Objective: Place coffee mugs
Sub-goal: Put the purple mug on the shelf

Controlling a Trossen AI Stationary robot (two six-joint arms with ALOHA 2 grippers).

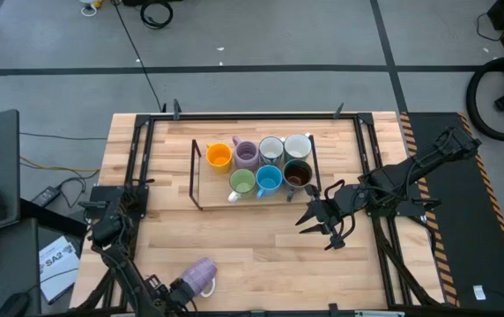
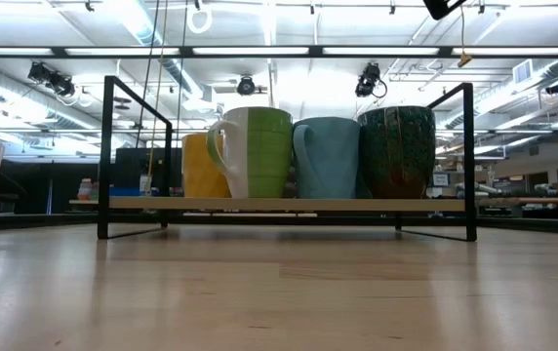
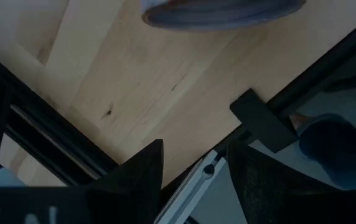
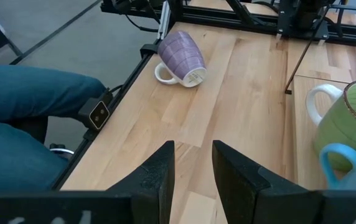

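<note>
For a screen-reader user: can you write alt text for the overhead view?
Seven mugs stand in two rows on a black-framed rack on a wooden table. An eighth, the lilac mug, lies on its side near the front edge by the left gripper; the right gripper hangs open beside the rack.

7 mugs (image 1: 268,165) on a rack (image 1: 196,180), 1 apart on the worktop (image 1: 261,238).
The rack sits mid-worktop toward the far edge, holding 4 mugs behind and 3 in front; the lone mug (image 1: 200,276) lies on its side near the front edge, left of centre.
</note>
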